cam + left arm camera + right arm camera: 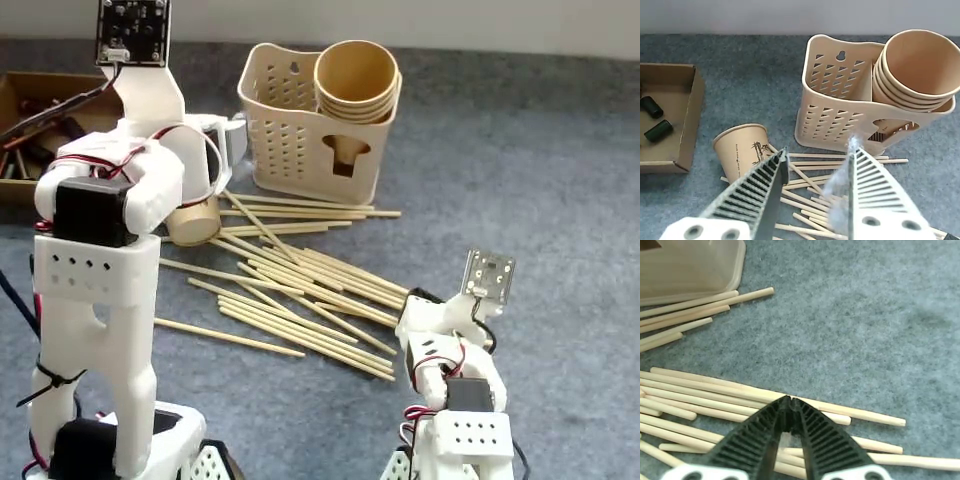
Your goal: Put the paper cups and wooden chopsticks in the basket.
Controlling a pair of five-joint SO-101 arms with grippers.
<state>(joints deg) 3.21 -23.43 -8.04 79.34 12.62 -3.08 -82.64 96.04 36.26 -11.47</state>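
A robotics lab or hobby workspace: grey carpet-like cover (560,150) on the bench, a cardboard box (45,85) of loose parts at upper left, and two white plastic arms (100,260) with bare red-and-black wiring.

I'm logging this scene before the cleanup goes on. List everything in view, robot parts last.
basket: one, beige, far side of the carpet
paper cups: a nested stack, brown, in the basket
loose paper cup: one, brown, on its side near the basket
chopsticks: many, pale wood, scattered in front of the basket
cardboard box: one, brown, far left
dark objects: several, inside the box
carpet: grey, under everything
left gripper: white, open, above the loose paper cup
right gripper: black, shut, over chopsticks
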